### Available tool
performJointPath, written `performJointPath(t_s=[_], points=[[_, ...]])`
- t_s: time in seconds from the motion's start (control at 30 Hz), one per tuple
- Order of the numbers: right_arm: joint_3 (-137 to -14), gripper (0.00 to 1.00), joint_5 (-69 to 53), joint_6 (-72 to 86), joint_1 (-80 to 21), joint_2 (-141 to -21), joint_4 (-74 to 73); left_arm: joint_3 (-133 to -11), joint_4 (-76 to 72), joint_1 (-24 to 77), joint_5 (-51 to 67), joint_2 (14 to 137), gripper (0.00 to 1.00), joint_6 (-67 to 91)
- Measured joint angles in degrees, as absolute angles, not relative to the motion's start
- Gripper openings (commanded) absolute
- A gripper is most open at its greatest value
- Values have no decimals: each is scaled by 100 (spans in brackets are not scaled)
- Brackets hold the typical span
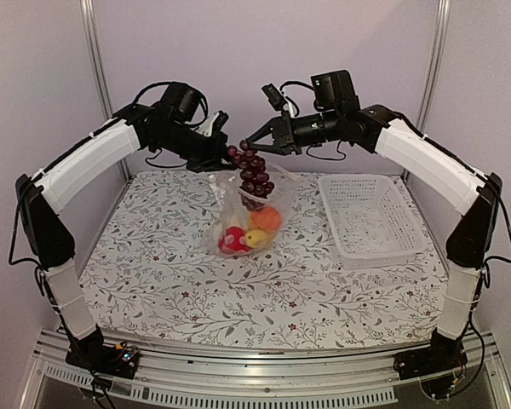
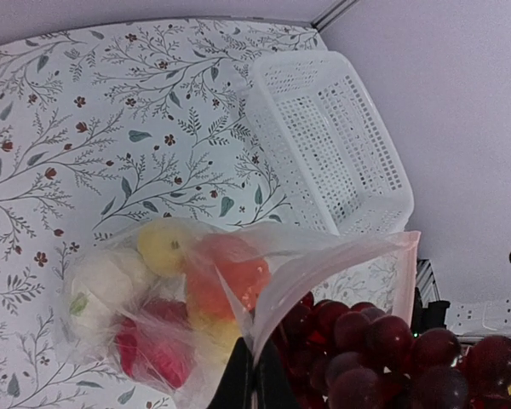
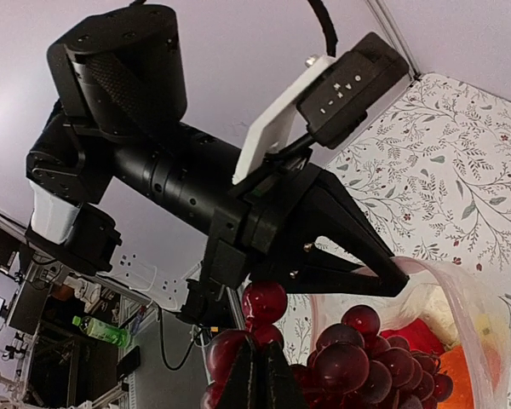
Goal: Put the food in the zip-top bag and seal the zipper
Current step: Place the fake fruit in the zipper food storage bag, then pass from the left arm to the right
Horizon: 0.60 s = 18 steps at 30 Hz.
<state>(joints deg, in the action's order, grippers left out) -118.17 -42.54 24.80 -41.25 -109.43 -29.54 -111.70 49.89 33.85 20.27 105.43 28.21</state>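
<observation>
The clear zip-top bag hangs with its mouth up, its bottom resting on the table. Inside are a cream-white lump, a small yellow round piece, an orange ball and a red piece. My left gripper is shut on the bag's upper left edge. My right gripper is shut on the top of the dark red grape bunch, which hangs at the bag's open mouth, its lower part inside. The zipper strip does not show clearly.
A white mesh basket stands empty right of the bag; it also shows in the left wrist view. The floral tablecloth covers the table. Walls and metal posts stand close behind.
</observation>
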Motion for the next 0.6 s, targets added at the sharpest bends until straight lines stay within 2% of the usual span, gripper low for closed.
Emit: performJointPath(t_s=[0.07,0.2,0.47,0.6], points=[[-11808,24,-4191,2447,-4125,-11050,-2969,-11157,4987,3382,2014,10510,0,2821],[-11799,43,-4051,2418,-4125,-11139,-3089,-11091,4989,3382,1984,10420,0,2821],[-11904,46,-3841,1944,-4125,-11137,-3859,-10916,4980,3374,1922,10296,0,2821],[-11959,49,-3129,1402,-4125,-11061,-4571,-10899,4974,3350,1907,10280,0,2818]])
